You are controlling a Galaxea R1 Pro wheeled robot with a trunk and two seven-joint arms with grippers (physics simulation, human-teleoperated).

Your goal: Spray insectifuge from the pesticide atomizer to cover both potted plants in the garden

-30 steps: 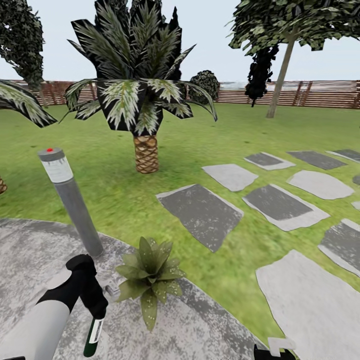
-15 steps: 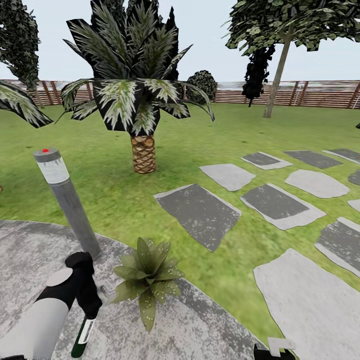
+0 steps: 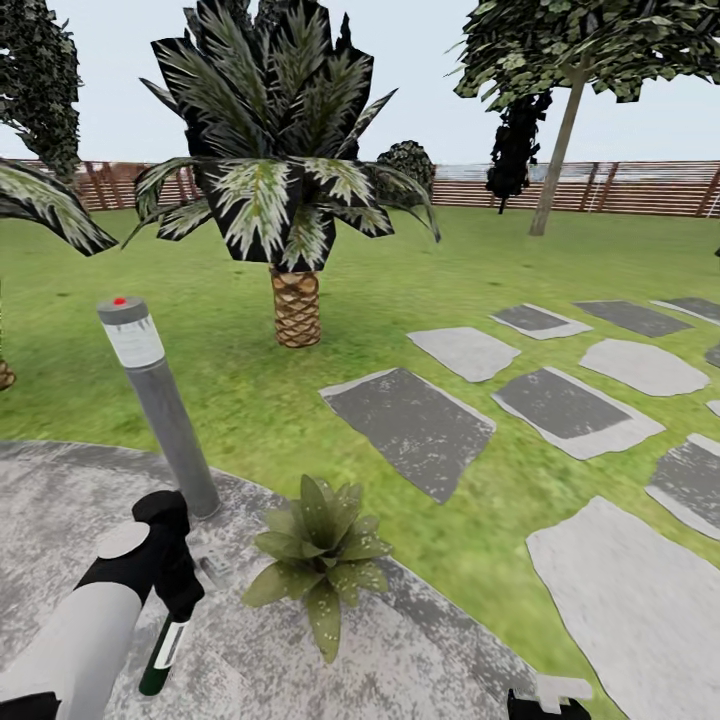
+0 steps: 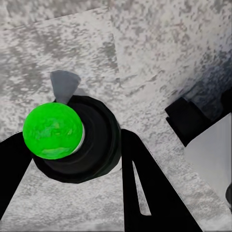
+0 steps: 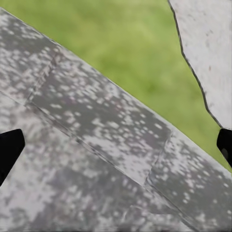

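In the lower left of the head view, the left gripper [image 3: 172, 598] pinches the pesticide atomizer [image 3: 160, 655], a dark green bottle hanging over the grey paving [image 3: 420, 660]. Just to its right sits one potted plant [image 3: 320, 550]. Picking up looks done; spraying both plants remains. The right gripper [image 5: 116, 145] is spread, holding nothing.

Below the spread black fingertips [image 5: 8, 147], speckled grey paving [image 5: 87, 169], then grass [image 5: 125, 43] and a pale stone [image 5: 208, 43] beyond.
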